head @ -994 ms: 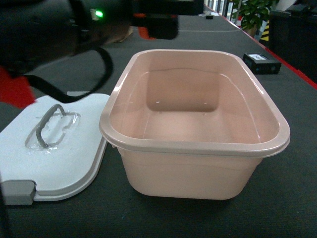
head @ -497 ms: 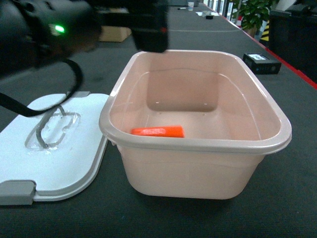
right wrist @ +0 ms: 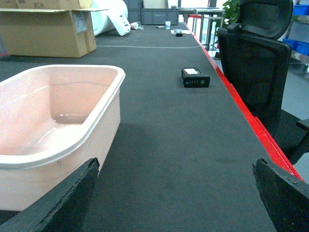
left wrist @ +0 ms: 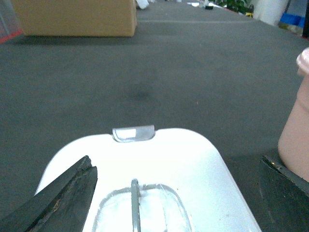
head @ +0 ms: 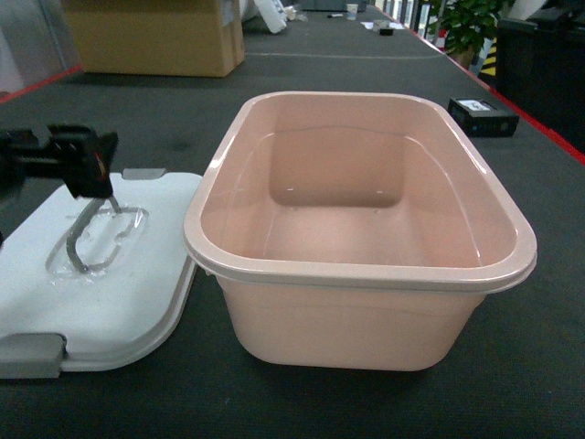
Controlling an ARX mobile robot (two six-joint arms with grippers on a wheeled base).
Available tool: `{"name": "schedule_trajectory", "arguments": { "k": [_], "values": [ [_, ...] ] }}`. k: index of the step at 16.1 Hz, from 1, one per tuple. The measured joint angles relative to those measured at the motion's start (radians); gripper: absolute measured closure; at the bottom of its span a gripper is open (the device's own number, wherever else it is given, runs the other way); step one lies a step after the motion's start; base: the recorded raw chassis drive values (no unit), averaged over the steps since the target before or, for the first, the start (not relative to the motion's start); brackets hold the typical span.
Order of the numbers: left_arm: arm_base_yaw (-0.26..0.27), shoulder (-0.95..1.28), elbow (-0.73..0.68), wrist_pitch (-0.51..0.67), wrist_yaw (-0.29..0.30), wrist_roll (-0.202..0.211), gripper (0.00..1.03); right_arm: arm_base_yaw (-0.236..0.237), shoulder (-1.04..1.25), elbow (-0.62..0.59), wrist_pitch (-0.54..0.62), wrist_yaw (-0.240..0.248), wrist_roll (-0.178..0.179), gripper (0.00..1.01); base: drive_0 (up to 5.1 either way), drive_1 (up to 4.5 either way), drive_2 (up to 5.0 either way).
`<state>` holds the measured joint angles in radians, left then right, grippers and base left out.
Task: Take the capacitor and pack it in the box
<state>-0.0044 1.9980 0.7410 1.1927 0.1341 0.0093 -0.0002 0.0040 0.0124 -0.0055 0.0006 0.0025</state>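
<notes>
the box (head: 366, 265), a pale pink tub with a wide rounded rim, stands upright in the middle of the dark bench (head: 366, 402). in the head view its inside looks bare, though the near wall hides the front strip of the floor, and i cannot see a capacitor anywhere in these views. its white lid (head: 110, 293) lies flat on the bench at the tub's 9 o'clock, its edge just beside the tub wall; a grey latch (head: 32, 355) shows at its near corner and another at the far edge, and the clear handle (head: 91, 238) sits in a recess at its middle.

the left tool (head: 87, 169) hangs over the far part of the lid, right above the handle. from its own wrist camera the 2 dark fingers (left wrist: 63, 203) stand spread wide, one at each lower corner of the view, with nothing between them but the lid and handle below. the right tool (right wrist: 174, 203) is out of the head view, nearer than the tub and off its near right side; its fingers (right wrist: 58, 203) are also spread wide apart and hold nothing, the left one well short of the tub.

a brown cardboard carton (head: 151, 37) stands far back at 11 o'clock. a small black device (head: 483, 116) lies on the bench at 2 o'clock, near the red edge strip (right wrist: 241, 106). beyond that edge stands a black chair (right wrist: 260, 72), and a potted plant (head: 471, 27) is far back at 1 o'clock.
</notes>
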Motion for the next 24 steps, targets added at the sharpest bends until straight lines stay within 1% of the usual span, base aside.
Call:
{"name": "schedule_trajectory", "arguments": {
  "k": [3,6,7,8,9,11,14,16,21,23,24],
  "values": [
    [0.006,0.156,0.069,-0.013,-0.006,0.018,0.05,0.000,0.000,0.000,0.000,0.000,0.000,0.03,0.0,0.00,0.0],
    [0.021,0.233,0.114,-0.044,-0.016,0.016,0.05,0.000,0.000,0.000,0.000,0.000,0.000,0.03,0.0,0.00,0.0],
    [0.023,0.247,0.119,-0.067,-0.018,0.012,0.13,0.000,0.000,0.000,0.000,0.000,0.000,0.03,0.0,0.00,0.0],
    [0.023,0.259,0.119,-0.069,-0.017,0.009,0.26,0.000,0.000,0.000,0.000,0.000,0.000,0.03,0.0,0.00,0.0],
    [0.021,0.259,0.124,-0.069,-0.018,0.002,0.46,0.000,0.000,0.000,0.000,0.000,0.000,0.03,0.0,0.00,0.0],
    [0.021,0.259,0.126,-0.069,-0.019,-0.002,0.66,0.000,0.000,0.000,0.000,0.000,0.000,0.03,0.0,0.00,0.0],
    [0.019,0.259,0.127,-0.071,-0.033,-0.003,1.01,0.000,0.000,0.000,0.000,0.000,0.000,0.03,0.0,0.00,0.0],
    [0.019,0.257,0.127,-0.072,-0.036,-0.002,1.01,0.000,0.000,0.000,0.000,0.000,0.000,0.03,0.0,0.00,0.0],
    [0.025,0.155,0.126,-0.135,-0.055,-0.005,1.01,0.000,0.000,0.000,0.000,0.000,0.000,0.03,0.0,0.00,0.0],
    [0.035,0.058,0.127,-0.170,-0.077,-0.010,1.01,0.000,0.000,0.000,0.000,0.000,0.000,0.03,0.0,0.00,0.0],
    [0.042,-0.021,0.130,-0.203,-0.102,-0.012,1.01,0.000,0.000,0.000,0.000,0.000,0.000,0.03,0.0,0.00,0.0]
  ]
}}
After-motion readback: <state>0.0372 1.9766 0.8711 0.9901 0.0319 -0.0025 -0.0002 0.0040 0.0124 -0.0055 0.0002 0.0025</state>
